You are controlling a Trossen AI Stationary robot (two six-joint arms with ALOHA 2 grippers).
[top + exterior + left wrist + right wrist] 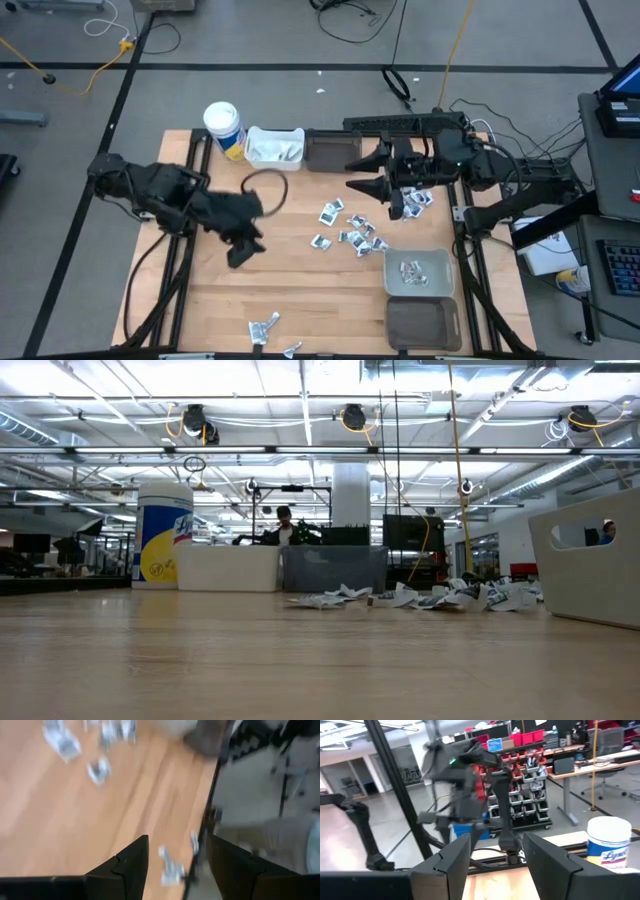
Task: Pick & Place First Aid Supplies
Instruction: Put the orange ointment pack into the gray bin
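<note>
Wooden table [300, 290], workshop beyond. Packets [350, 232] scattered mid-table, ahead of and below right gripper [368, 172]; some in grey bin [420, 270]. Both grippers' fingers parted, grasping nothing; left gripper [243, 247] beside scatter. Judged between picks: next, descend onto one packet.

The wooden table [300, 290] has much bare room in the middle front, between the left gripper [243, 248] and the grey bin [419, 272]. Scattered packets [350, 232] lie in the centre right. Along the far edge a wipes canister [222, 128], a white bin [274, 146] and a dark bin [332, 150] make a wall. The right gripper [368, 170] hangs just beside the dark bin. Some packets [264, 326] lie near the front edge.
</note>
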